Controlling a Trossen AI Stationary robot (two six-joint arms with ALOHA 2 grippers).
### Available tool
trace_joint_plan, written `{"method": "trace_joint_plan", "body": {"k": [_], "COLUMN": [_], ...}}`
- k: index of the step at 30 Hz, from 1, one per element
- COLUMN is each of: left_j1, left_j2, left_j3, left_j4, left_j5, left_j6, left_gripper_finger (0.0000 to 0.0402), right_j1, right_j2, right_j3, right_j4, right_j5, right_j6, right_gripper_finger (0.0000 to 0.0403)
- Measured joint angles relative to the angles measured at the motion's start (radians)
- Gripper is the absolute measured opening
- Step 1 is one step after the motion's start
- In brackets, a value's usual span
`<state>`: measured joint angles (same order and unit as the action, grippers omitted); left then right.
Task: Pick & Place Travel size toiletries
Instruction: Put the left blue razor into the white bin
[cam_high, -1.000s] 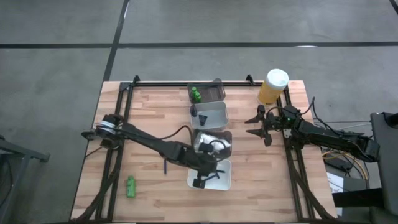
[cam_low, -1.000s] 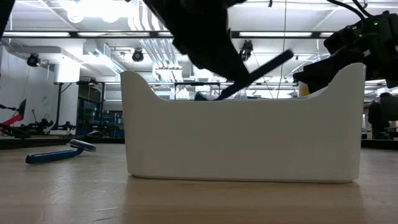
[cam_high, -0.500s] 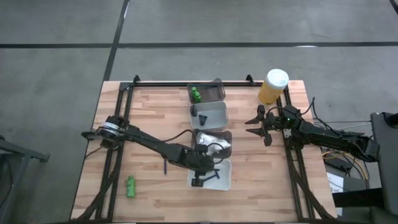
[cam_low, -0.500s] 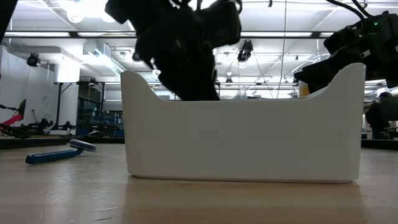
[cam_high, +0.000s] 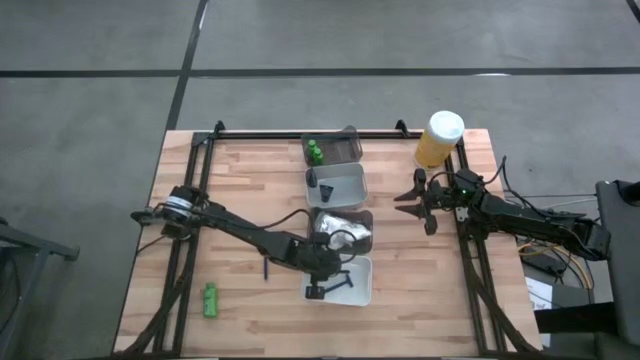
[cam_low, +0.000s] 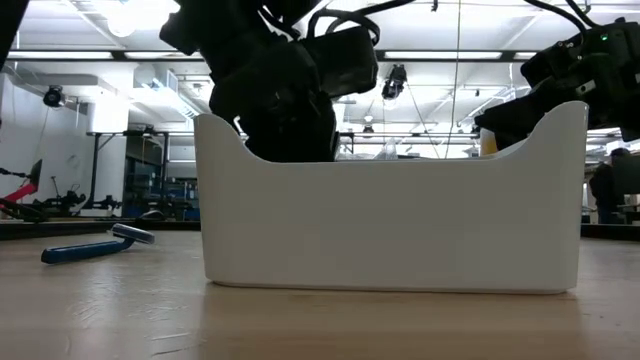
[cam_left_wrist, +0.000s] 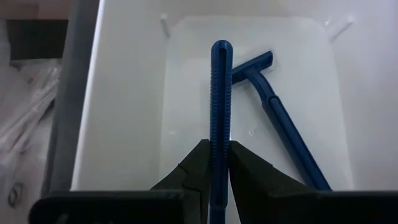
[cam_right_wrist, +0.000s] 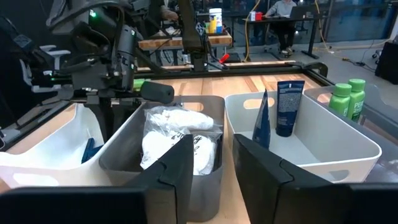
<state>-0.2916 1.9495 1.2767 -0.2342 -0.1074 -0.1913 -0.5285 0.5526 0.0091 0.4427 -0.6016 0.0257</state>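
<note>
My left gripper (cam_high: 322, 287) is down inside the near white tray (cam_high: 358, 292), shut on a slim blue razor (cam_left_wrist: 219, 112). A second blue razor (cam_left_wrist: 281, 124) lies flat on that tray's floor. In the low view the tray's wall (cam_low: 390, 225) hides the left gripper's fingers. Another blue razor (cam_low: 95, 247) lies on the table left of the tray, and a green bottle (cam_high: 210, 298) lies near the table's near left corner. My right gripper (cam_high: 408, 203) waits open at the table's right side, touching nothing. My left gripper pinches the blue razor's ribbed handle (cam_left_wrist: 219, 163) between its two fingers (cam_left_wrist: 198, 167). The razor runs on ahead of the fingers, its rounded end (cam_left_wrist: 221, 47) over the tray's floor. The arm comes slanting down from the table's left. I cannot tell whether the razor touches the floor.
Beyond the near tray stand a grey tray of white packets (cam_high: 345, 232), a white tray with two dark tubes (cam_high: 326, 190) and a grey tray with two green bottles (cam_high: 314, 152). A big yellow white-capped container (cam_high: 438, 138) stands at the far right corner.
My left gripper has gone down into the near white tray, still shut on the razor. A second ago the razor stuck up tilted above the tray's rim in the low view; now it is below the rim and hidden by the wall.
</note>
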Motion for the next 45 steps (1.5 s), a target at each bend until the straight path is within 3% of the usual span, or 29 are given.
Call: {"method": "trace_joint_plan", "body": {"k": [21, 45], "left_j1": [0.003, 0.003], "left_j2": [0.000, -0.001], "left_j3": [-0.026, -0.035], "left_j4": [0.044, 0.049], "left_j5": [-0.005, -0.007], "left_j6": [0.000, -0.014], "left_gripper_finger": [0.0053, 0.0053], "right_j1": [0.000, 0.000], "right_j2": [0.000, 0.000], "right_j3": [0.000, 0.000], "right_j4": [0.000, 0.000], "right_j5": [0.000, 0.000], "right_j6": [0.000, 0.000], "right_gripper_finger": [0.0043, 0.0110]}}
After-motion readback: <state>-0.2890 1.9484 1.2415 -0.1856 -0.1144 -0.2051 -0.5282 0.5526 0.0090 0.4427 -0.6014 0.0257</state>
